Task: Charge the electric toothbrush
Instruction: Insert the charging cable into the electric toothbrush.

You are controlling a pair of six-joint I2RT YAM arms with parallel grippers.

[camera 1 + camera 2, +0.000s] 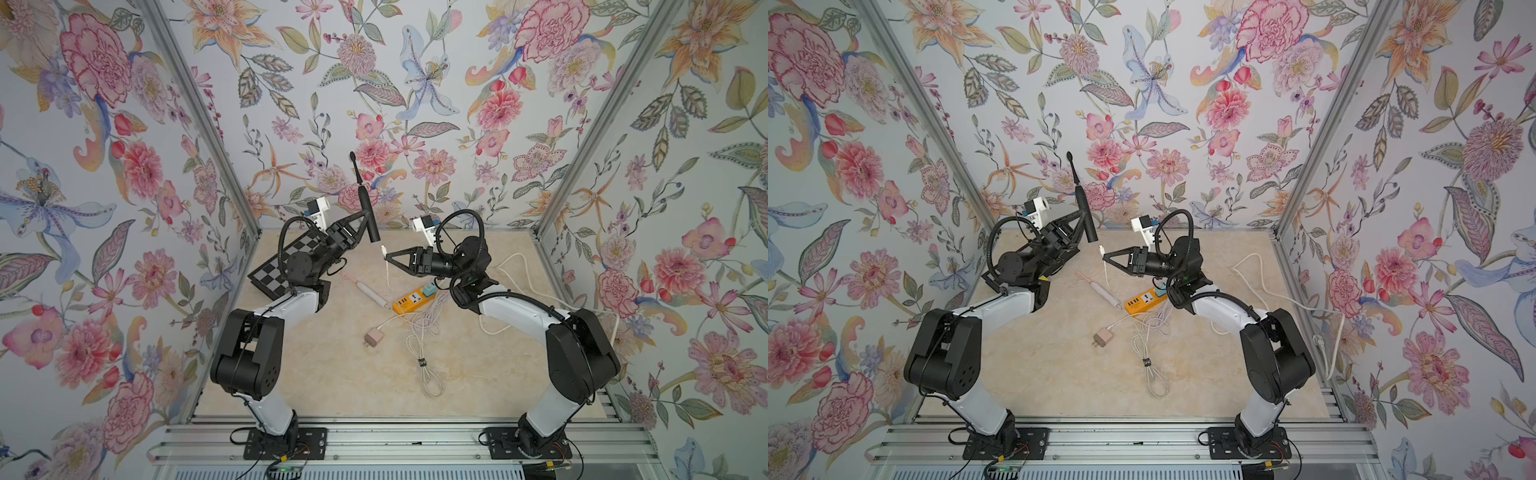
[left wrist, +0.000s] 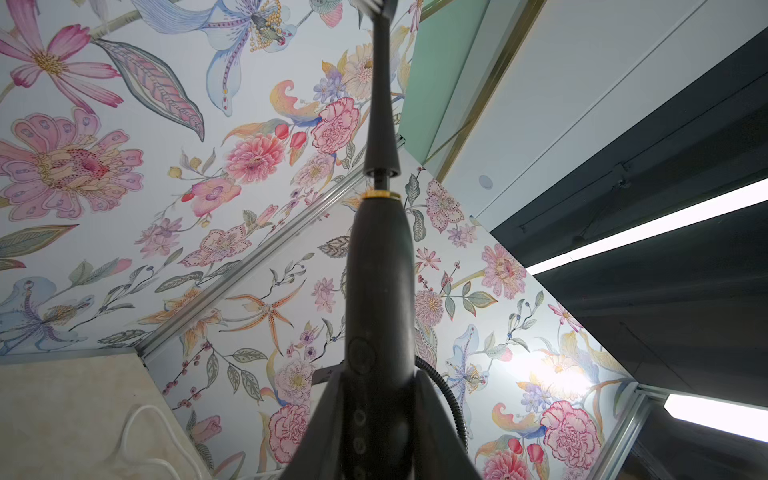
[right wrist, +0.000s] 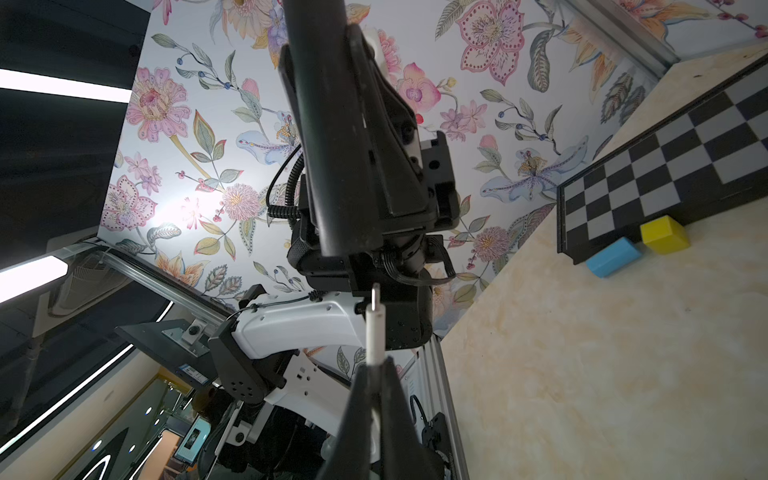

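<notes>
Clamped in left gripper (image 1: 362, 219): toothbrush (image 1: 365, 199), lifted clear of table (image 1: 316, 374), head up toward back wall, base tilted down toward centre. Jaws closed part-way round the handle.

Pinched tight in right gripper (image 1: 387, 258): white plug (image 1: 383, 249), metal tip up, just below and beside the base, not touching. Trails cable (image 1: 389, 276) down toward strip (image 1: 409, 300).

Step in hand, by judgement: mating plug to base.

Possible failures:
- Missing the port. Cannot tell from any view where the socket sits on the base or whether the tip lines up with it. Base end dark and foreshortened in right wrist view. Likely to scrape the rim if driven in blind.
- Pivoting in the pinch. Thin sleeve, gripped low, tip standing well proud of the jaws. Apt to tilt or slide back under any off-axis push.
- Slipping in the left grip. Smooth round handle, long neck above as a lever. Apt to twist or ride up under an upward shove from the plug.
- Snagging. Slack cable looped on table near adapter (image 1: 375, 336) and pale spare brush (image 1: 368, 291). Enough drag there to pull the plug askew.
- No power even once mated. Adapter loose on table, apart from strip. Worth checking before calling it done.
</notes>
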